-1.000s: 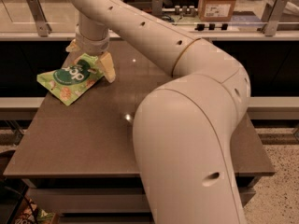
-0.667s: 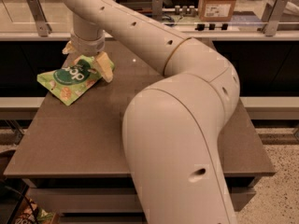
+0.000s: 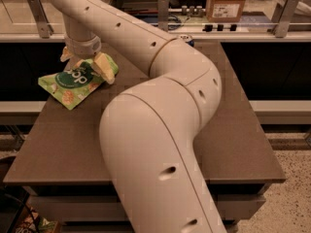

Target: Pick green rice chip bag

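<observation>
The green rice chip bag [image 3: 73,84] lies flat on the far left of the brown table [image 3: 233,130], with its dark green round logo facing up. My gripper [image 3: 85,62] hangs from the wrist directly over the bag's far right end. Its two yellowish fingers are spread, one [image 3: 65,55] to the left of the bag's end and one [image 3: 104,68] on the right, lying over the bag's top edge. The bag's end sits between them. The bag rests on the table.
My arm's large elbow and forearm [image 3: 160,130] fill the middle of the view and hide much of the table. A blue can [image 3: 187,39] peeks out behind the arm at the far edge. A counter with metal rails and a cardboard box [image 3: 226,1] runs behind.
The gripper has shifted slightly left and lower over the bag's end, and the arm's elbow has swung. The finger spacing and the bag look unchanged.
</observation>
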